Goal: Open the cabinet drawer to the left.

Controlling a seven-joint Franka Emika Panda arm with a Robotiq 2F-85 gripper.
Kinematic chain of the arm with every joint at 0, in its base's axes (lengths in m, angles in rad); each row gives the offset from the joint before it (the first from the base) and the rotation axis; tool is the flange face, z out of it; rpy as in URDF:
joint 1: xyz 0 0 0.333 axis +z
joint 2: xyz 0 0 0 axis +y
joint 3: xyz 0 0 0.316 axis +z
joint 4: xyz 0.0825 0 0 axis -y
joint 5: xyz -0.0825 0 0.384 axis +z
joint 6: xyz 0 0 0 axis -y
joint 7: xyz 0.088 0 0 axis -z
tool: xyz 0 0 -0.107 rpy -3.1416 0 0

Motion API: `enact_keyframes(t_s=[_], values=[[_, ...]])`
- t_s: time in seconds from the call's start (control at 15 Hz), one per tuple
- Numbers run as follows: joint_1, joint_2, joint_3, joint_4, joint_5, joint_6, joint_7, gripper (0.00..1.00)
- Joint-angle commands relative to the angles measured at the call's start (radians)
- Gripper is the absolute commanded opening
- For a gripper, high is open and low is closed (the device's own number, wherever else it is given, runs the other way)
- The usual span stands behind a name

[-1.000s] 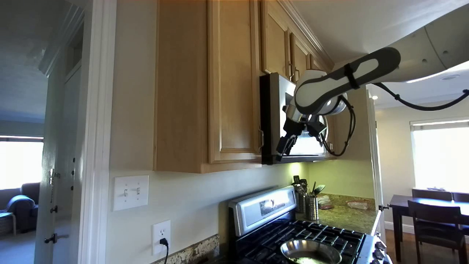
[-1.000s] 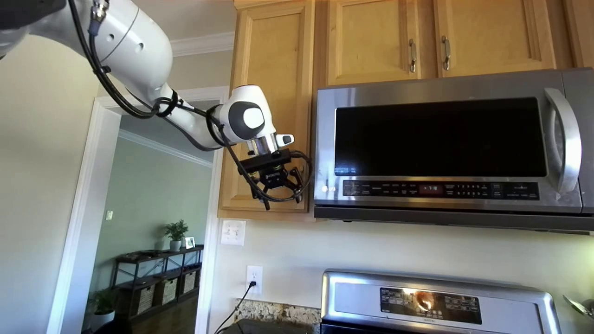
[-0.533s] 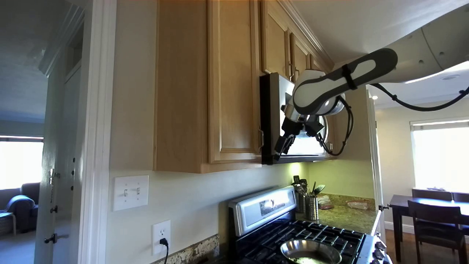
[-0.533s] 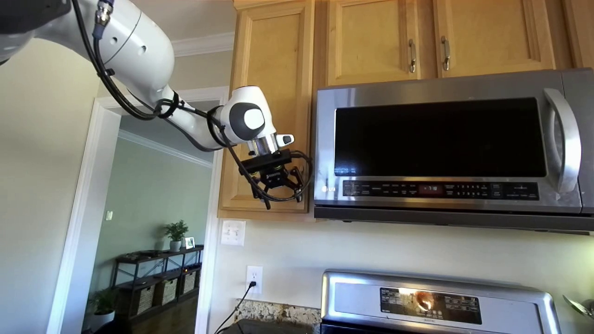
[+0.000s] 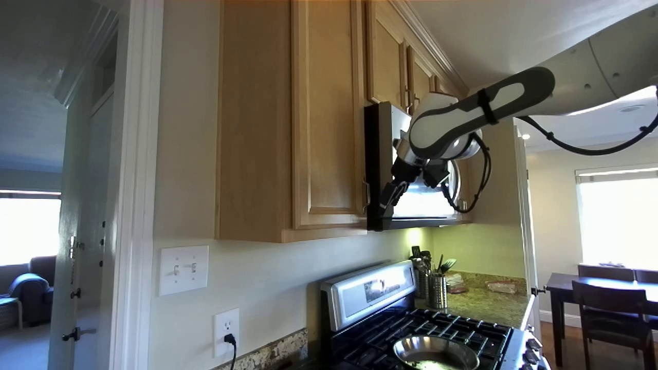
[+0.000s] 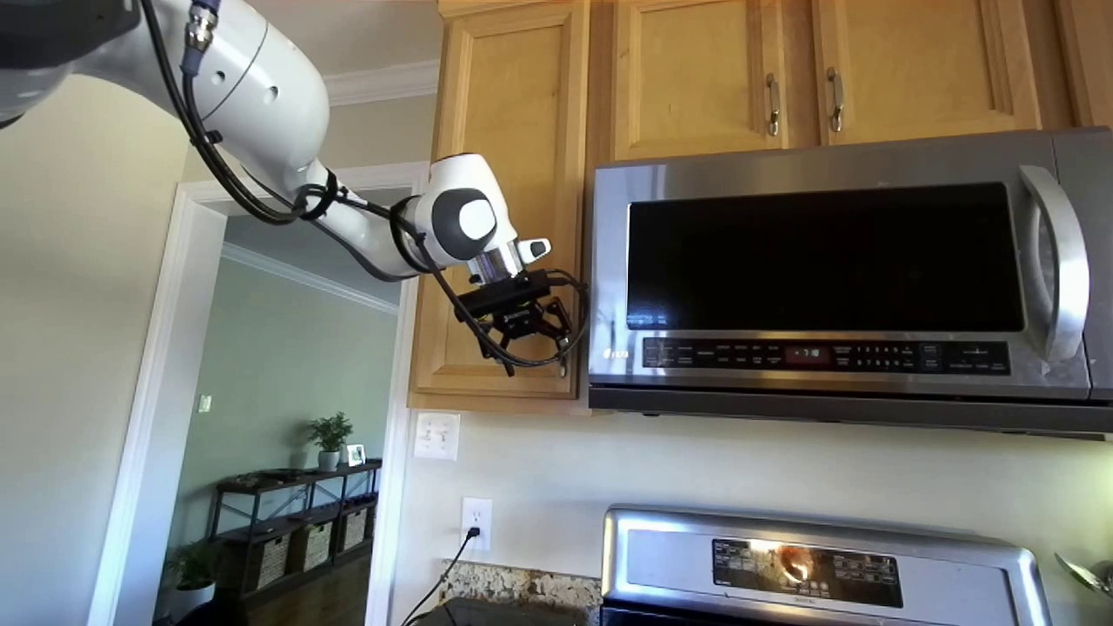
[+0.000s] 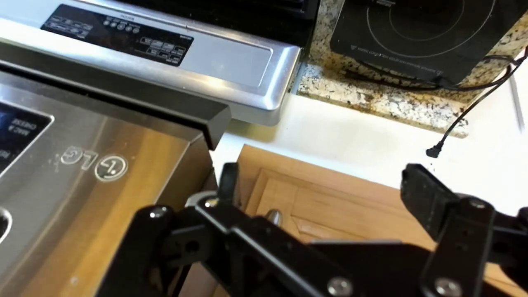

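Fingers (image 7: 427, 202) are spread, but if I drift reaching the handle (image 7: 274, 216) beyond, one might whack the microwave (image 6: 826, 269) alongside.

Arm (image 6: 269, 96): in an exterior view, white, entering at upper left, sloping down rightward.
Wrist (image 6: 461, 213): left of centre there, bent downward.
Gripper (image 7: 326, 185): black, aimed downward in both exterior views, along the bottom of the wrist view.
Fingers (image 7: 429, 202): spread wide, one left of centre, one at right, tips toward the frame's top.
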Motion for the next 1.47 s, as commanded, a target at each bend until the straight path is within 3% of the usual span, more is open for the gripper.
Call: enact_keyframes(t_s=[0.0,0.53,0.67,0.73,0.87,1.27,1.4], values=[[-0.005,0.031,0.013,0.044,-0.015,0.067,0.008,1.00],[-0.021,0.110,0.016,0.129,-0.072,0.183,0.011,1.00],[-0.025,0.128,0.016,0.150,-0.079,0.181,0.009,0.83],[-0.025,0.135,0.017,0.155,-0.077,0.181,0.007,0.67],[-0.026,0.150,0.019,0.168,-0.077,0.181,0.005,0.52],[-0.029,0.186,0.021,0.206,-0.086,0.214,0.001,0.12],[-0.029,0.183,0.020,0.204,-0.087,0.207,0.015,0.11]])
